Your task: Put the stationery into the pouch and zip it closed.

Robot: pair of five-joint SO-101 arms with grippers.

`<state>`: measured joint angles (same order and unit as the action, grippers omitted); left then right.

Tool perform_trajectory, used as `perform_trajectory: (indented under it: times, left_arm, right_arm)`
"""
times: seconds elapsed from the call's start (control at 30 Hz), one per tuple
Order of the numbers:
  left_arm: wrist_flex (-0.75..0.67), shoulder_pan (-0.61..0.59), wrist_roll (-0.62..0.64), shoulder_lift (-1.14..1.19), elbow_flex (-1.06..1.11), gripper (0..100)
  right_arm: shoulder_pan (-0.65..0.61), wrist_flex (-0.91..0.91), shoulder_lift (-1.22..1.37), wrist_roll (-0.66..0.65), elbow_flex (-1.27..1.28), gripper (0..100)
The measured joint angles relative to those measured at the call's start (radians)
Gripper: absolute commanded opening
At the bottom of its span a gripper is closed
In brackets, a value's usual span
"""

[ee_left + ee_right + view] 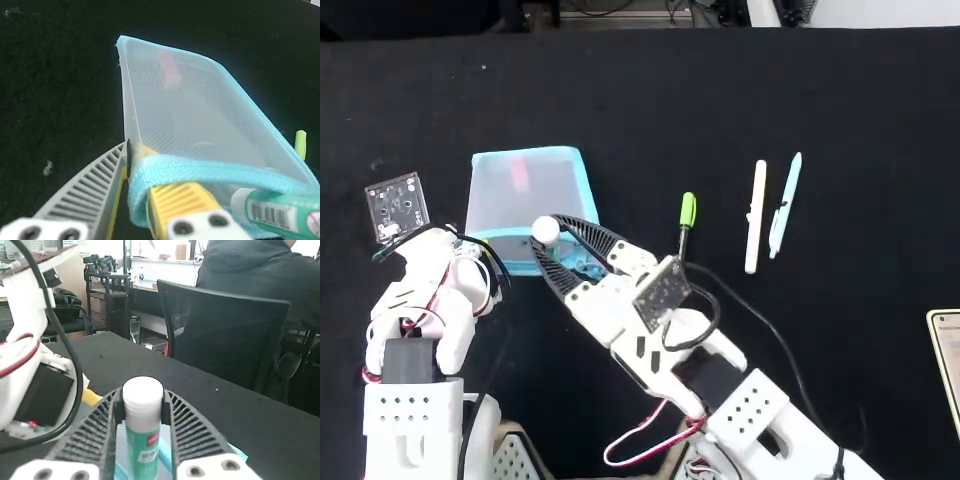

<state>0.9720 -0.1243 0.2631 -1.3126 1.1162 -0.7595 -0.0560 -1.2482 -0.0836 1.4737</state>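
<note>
Black cloth covers the table [720,90]; a chair and a seated person show in the room behind, neither touching anything.

**Position.** The pouch [525,195] lies near-left on the table. The right gripper [548,235] is clamped on the glue stick [142,407], white cap up, right at the pouch's near edge. Cannot tell if the base is past the zipper band. The left gripper [134,155] pinches that near edge at its left end, with the yellow-padded finger inside and the grey ribbed finger outside.

**Step in hand (judged).** Feed the glue stick into the mouth.

**To do it well:**
- Hold the left pinch firm and raise the lip so the mouth gapes.
- Bring the stick in low, along the pouch's length, base first.
- Let go only once most of the barrel is inside.

**Risk.** The base may snag the band and shove the limp pouch away.

**Materials:**
- Pouch: translucent pale-blue mesh with a woven turquoise band, soft and flat. Something pink shows through near its far end.
- Glue stick: smooth, rigid cylinder with a green-and-white label. Likely to roll if dropped.
- Not yet packed: a green-capped pen [687,222] just right of the right gripper. Farther right, a white pen [755,215] and a pale-blue pen [785,203] lie side by side. All three are slender and hard.
</note>
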Motion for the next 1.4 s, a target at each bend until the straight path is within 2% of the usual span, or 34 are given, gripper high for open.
perform_trajectory:
  times: [0.17, 0.4, 0.8, 1.13, 1.4]
  left_arm:
    - [0.000, 0.000, 0.000, 0.000, 0.000, 3]
    - [0.000, 0.000, 0.000, 0.002, 0.002, 3]
    - [0.000, -0.003, 0.000, 0.002, 0.002, 3]
    - [0.000, -0.003, 0.000, 0.002, 0.002, 3]
    - [0.000, -0.006, 0.000, 0.002, 0.002, 3]
  right_arm:
    - [-0.002, 0.199, -0.100, -0.135, -0.008, 1.1]
    - [-0.040, 0.459, -0.155, -0.169, -0.097, 1.2]
    - [-0.072, 0.505, 0.172, -0.175, -0.328, 1.1]
    - [-0.074, 0.686, 0.120, -0.175, -0.371, 1.1]
    - [-0.074, 0.712, 0.127, -0.178, -0.428, 1.1]
